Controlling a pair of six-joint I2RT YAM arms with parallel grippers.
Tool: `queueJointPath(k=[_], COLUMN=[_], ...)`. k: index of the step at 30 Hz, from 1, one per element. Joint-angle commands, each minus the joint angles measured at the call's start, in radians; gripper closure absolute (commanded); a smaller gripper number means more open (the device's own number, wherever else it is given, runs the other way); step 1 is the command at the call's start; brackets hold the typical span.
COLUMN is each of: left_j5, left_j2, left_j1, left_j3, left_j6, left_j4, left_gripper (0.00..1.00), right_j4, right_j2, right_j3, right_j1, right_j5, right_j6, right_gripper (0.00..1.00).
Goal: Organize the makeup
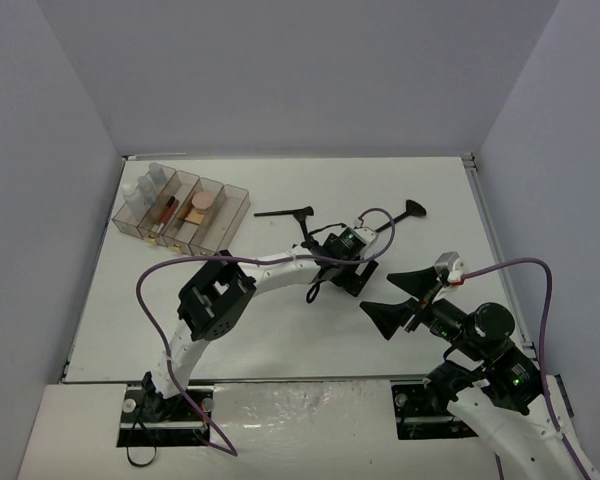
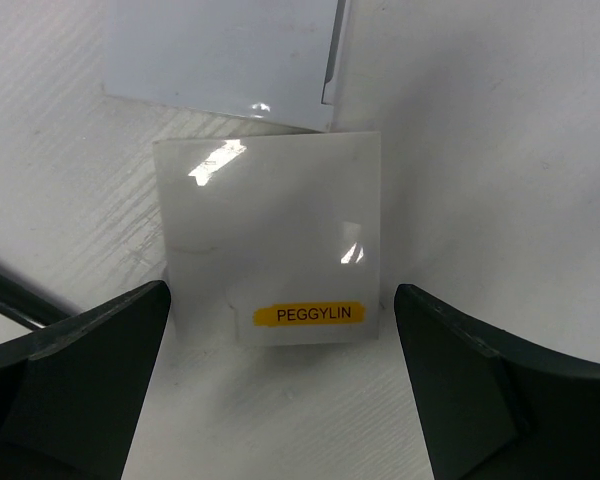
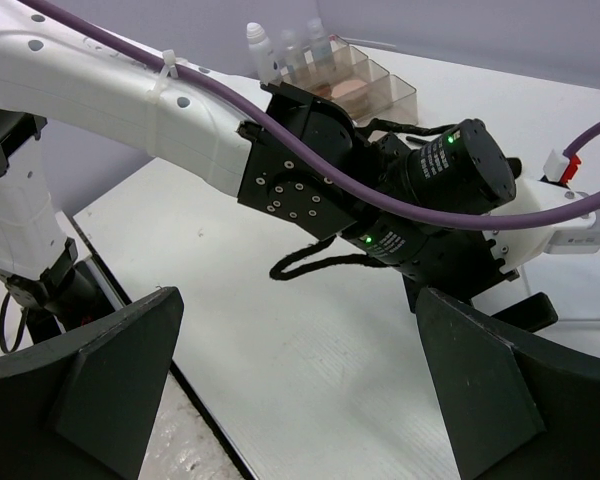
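My left gripper [image 2: 282,300] is open and points down at the table, its fingers on either side of a white square pad [image 2: 270,235] with a yellow label. The pad lies flat and nothing touches it. A second white pad [image 2: 220,60] lies just beyond it. In the top view the left gripper [image 1: 348,262] hides both pads. Three black brushes [image 1: 285,212] [image 1: 405,212] lie on the table behind it. Bottles [image 1: 145,185], a pink compact [image 1: 202,203] and a palette [image 1: 165,210] stand in the clear organizer tray [image 1: 235,205]. My right gripper [image 1: 400,298] [image 3: 298,300] is open and empty, hovering right of the left wrist.
The organizer tray [image 3: 400,95] sits at the far left corner of the white table. A dark brush handle [image 2: 10,295] crosses the left edge of the left wrist view. The left arm's purple cable [image 1: 145,290] loops over the table. Grey walls close in three sides.
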Motion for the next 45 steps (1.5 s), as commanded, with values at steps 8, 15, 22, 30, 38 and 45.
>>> queueJointPath(k=[8,15,22,30,38,45], left_j5=[-0.044,-0.043,-0.103,-0.262,-0.353,-0.503], left_j2=[-0.001,-0.086,-0.338,-0.532,-0.502,-0.341], left_j1=[-0.024,-0.025,-0.016,0.172,0.551,0.703], left_j3=[0.050,-0.058,-0.178,-0.183,-0.093,0.014], left_j6=[-0.033,-0.062,-0.051,0.097,0.288,0.439], left_j4=[0.028,0.042,-0.026,-0.227,-0.268,-0.230], left_gripper=[0.26,0.73,0.73,0.73,0.72,0.70], right_j4=[0.044,0.042,0.042,0.042,0.043,0.043], right_j2=[0.015,0.015,0.010,0.014,0.025,0.020], right_j3=[0.034,0.028,0.029,0.026,0.009,0.004], right_j1=[0.003,0.002,0.003,0.002,0.002,0.002], right_j5=[0.030,0.059,0.072,0.082,0.103,0.097], right_j6=[-0.018,-0.020,-0.020,-0.026,-0.023,-0.023], right_gripper=[0.00,0.00,0.00,0.00,0.00,0.00])
